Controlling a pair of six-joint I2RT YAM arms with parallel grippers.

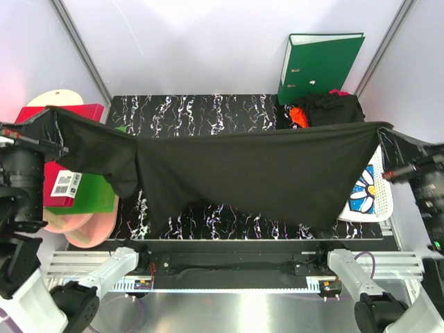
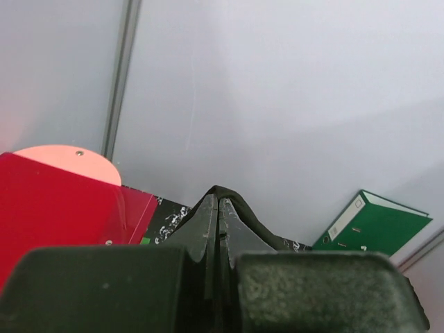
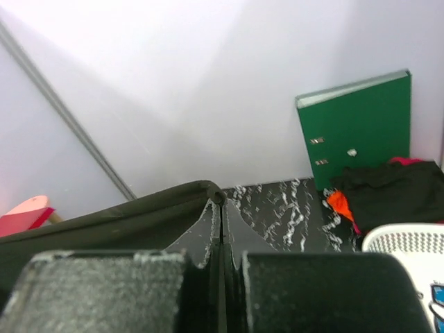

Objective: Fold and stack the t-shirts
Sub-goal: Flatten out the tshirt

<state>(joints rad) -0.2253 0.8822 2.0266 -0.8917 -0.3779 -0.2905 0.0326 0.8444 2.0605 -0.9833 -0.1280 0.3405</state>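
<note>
A plain black t-shirt (image 1: 250,173) hangs stretched in the air across the black marbled table (image 1: 194,111). My left gripper (image 1: 38,132) is shut on its left corner; the cloth edge (image 2: 239,201) pokes out past the closed jaws (image 2: 218,208). My right gripper (image 1: 388,139) is shut on its right corner; the hem (image 3: 139,211) runs left from the closed jaws (image 3: 220,208). A pile of dark shirts with an orange-red one (image 1: 326,111) lies at the back right, also in the right wrist view (image 3: 388,194).
A green ring binder (image 1: 319,66) leans on the back wall. A white lattice basket (image 1: 371,191) with a blue-print cloth stands at the right. Red and green folders (image 1: 69,166) and pink boards (image 1: 90,229) lie at the left edge.
</note>
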